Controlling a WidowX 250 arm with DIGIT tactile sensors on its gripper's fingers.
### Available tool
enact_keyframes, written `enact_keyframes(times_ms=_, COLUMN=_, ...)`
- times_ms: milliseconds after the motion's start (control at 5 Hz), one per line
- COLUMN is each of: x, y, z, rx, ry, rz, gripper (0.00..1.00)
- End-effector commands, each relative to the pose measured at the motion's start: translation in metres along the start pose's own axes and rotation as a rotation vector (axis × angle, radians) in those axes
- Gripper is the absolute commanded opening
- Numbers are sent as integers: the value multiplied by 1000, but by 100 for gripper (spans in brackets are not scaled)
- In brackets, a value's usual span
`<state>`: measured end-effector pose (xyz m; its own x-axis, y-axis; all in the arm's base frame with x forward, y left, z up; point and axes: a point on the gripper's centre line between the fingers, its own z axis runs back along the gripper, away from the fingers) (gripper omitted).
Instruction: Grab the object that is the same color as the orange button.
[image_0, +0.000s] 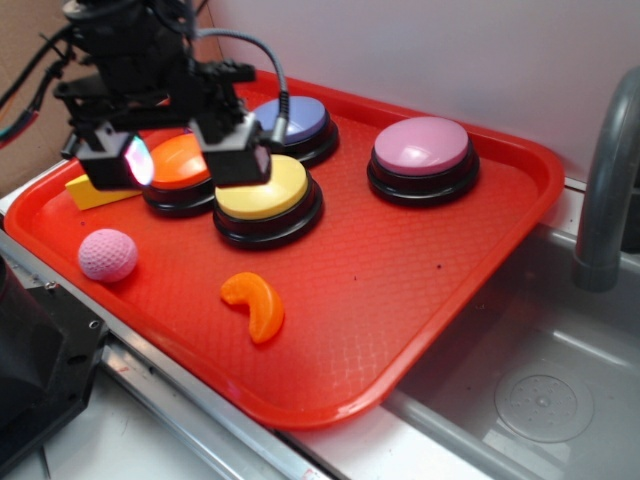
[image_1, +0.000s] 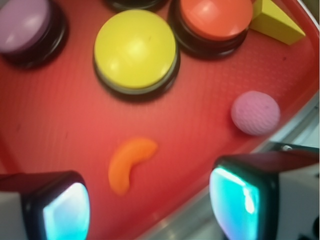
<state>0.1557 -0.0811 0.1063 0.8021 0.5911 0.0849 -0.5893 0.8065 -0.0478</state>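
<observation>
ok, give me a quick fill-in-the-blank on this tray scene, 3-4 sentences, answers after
1. The orange crescent lies on the red tray in front of the ____-topped button.
2. The gripper hovers with its jaws ____, holding nothing.
3. The pink ball sits near the tray's edge, in front of the ____ button.
4. The yellow wedge block lies beside the orange button, on the ____ itself.

Missing words: yellow; open; orange; tray
</observation>
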Motion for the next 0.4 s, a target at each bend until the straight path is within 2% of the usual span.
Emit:
enact_keyframes(times_ms=0, x=-1, y=-22, z=-47, rx=-24, ry=3, rz=93, gripper=100)
enact_keyframes(times_ms=200, x=-8, y=-25, z=-66, rx=-35, ry=27, rz=136, gripper=100)
